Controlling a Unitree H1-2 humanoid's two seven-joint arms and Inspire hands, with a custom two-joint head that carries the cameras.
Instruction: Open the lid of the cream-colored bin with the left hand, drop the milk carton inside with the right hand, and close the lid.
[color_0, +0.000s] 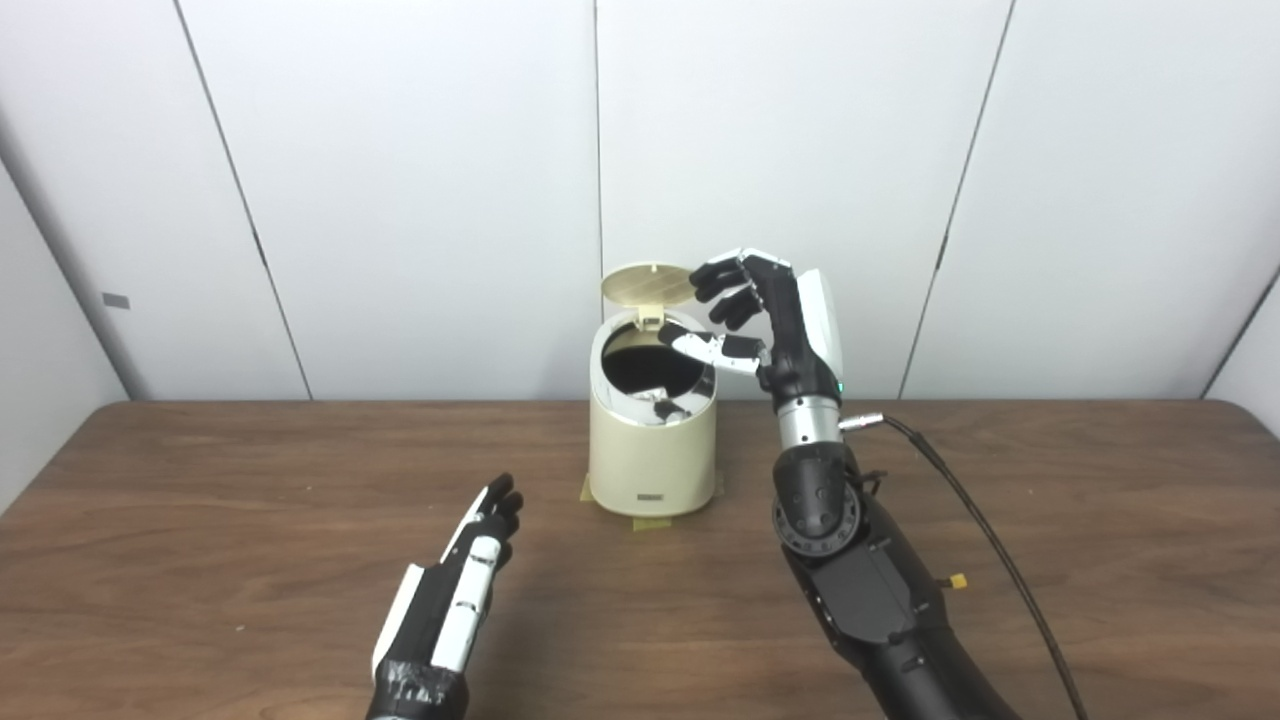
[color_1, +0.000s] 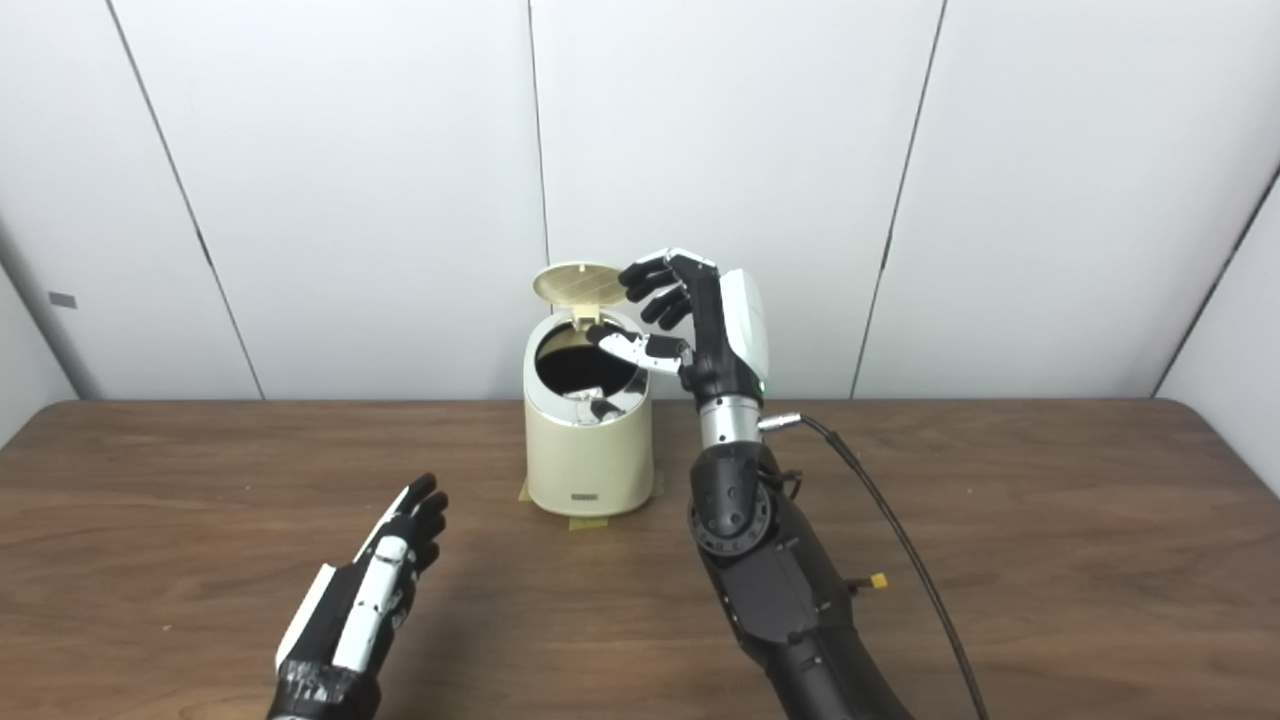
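Cream bin (color_0: 652, 455) sits mid-table (color_0: 200, 520) w/ lid (color_0: 650, 284) flipped up. Right hand (color_0: 770, 320) hovers over the opening, fingers curled, holding nothing. Left hand (color_0: 465, 585) hovers near the bin, fingers straight. Something pale inside; can't tell if it's the carton.

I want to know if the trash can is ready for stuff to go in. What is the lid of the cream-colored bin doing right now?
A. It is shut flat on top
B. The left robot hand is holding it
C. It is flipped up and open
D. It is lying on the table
C: the lid stands tilted up behind the dark opening of the cream-colored bin, with the right robot hand curled beside it.
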